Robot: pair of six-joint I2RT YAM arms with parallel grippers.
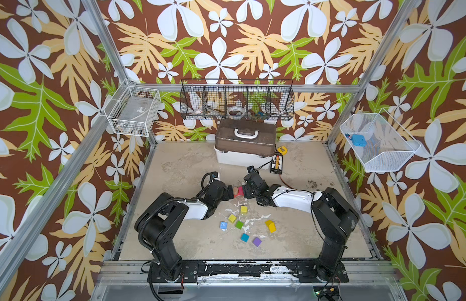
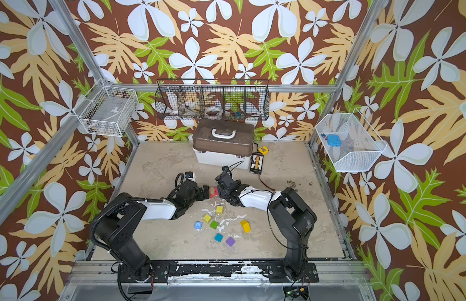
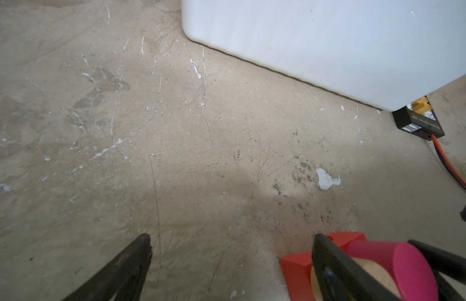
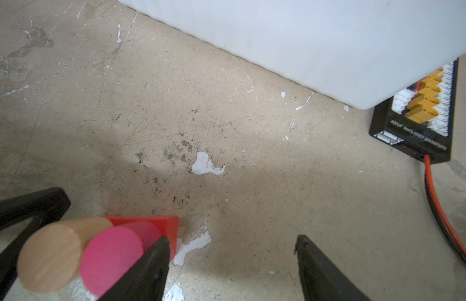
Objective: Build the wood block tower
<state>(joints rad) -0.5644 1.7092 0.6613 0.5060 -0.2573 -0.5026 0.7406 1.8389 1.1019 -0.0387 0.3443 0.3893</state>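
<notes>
Left gripper (image 3: 232, 235) and right gripper (image 4: 232, 237), both released, bracket tan wooden cylinder (image 4: 49, 258) and pink wooden cylinder (image 4: 112, 258) on red wooden slab (image 4: 172, 226), probably aligning them.

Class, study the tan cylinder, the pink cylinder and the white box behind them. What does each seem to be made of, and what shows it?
Tan cylinder: bare, unpainted wood with a matt finish; faint grain lines show on its end.
Pink cylinder: probably wood too, under smooth, opaque, matt paint; no grain is visible.
White box: likely moulded plastic, smooth with rounded corners and a slight sheen.
</notes>
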